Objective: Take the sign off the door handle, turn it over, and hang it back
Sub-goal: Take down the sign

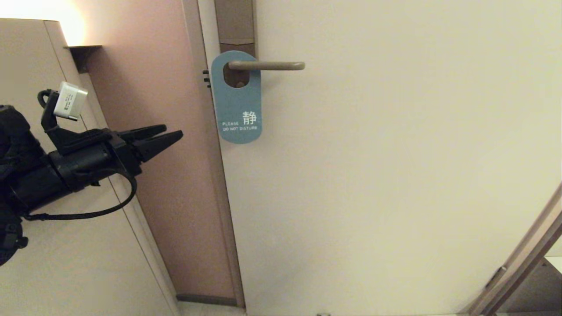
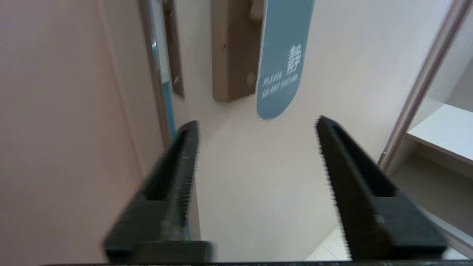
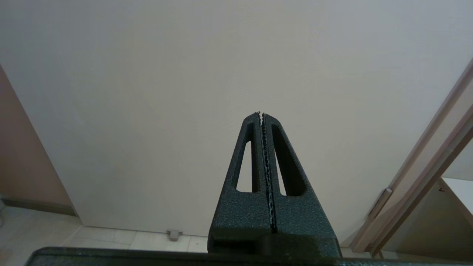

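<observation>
Blue-grey card is seen in the head view: the sign (image 1: 237,98) is hung by its oval hole on the door handle (image 1: 266,66), white lettering outward, flat against the pale door (image 1: 395,175). The left gripper (image 1: 173,134) is held out to the left of it, well apart, fingers parted and empty.

From the left wrist view, the sign (image 2: 282,62) is shown beyond the two widely spread fingers (image 2: 184,155), beside the brown backplate (image 2: 232,51) (nothing is gripped between them).

From the right wrist view, the right gripper (image 3: 261,115) is seen pressed fully closed on nothing, pointed at the bare door (image 3: 184,92).
</observation>
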Robot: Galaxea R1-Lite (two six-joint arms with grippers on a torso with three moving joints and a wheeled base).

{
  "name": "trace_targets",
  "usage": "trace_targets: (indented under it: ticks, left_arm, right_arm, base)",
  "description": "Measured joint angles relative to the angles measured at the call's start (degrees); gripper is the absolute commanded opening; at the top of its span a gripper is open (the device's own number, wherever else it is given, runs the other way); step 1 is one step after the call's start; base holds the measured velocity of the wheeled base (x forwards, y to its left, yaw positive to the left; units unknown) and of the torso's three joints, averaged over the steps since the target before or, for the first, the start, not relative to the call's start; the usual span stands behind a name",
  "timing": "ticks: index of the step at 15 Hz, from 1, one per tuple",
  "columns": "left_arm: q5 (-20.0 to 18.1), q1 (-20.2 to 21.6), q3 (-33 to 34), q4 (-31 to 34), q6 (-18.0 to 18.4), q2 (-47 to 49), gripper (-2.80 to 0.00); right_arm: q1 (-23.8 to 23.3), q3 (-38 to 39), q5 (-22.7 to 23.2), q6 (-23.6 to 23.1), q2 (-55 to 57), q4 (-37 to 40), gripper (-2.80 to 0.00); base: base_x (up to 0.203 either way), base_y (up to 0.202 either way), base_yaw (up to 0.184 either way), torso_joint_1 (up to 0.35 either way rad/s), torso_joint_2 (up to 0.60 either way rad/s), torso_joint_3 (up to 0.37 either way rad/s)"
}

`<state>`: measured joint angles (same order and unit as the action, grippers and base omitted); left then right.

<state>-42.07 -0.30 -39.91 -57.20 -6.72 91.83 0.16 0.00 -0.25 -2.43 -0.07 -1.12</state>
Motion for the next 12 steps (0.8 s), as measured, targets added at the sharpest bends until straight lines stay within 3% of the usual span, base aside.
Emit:
trace_targets:
  ticks: [4, 12]
  left_arm:
    - [-7.9, 0.0, -2.0, -1.1, -0.2, 1.5, 0.00]
    - [-15.2, -0.1, -7.5, -1.1, -0.4, 5.6, 0.00]
  right_arm:
    - [0.0, 0.0, 0.0, 0.0, 0.0, 0.0, -2.80]
    - [0.0, 0.0, 0.0, 0.0, 0.0, 0.0, -2.80]
  base:
    - [0.000, 0.000, 0.000, 0.000, 0.00, 0.000]
    - [0.000, 0.000, 0.000, 0.000, 0.00, 0.000]
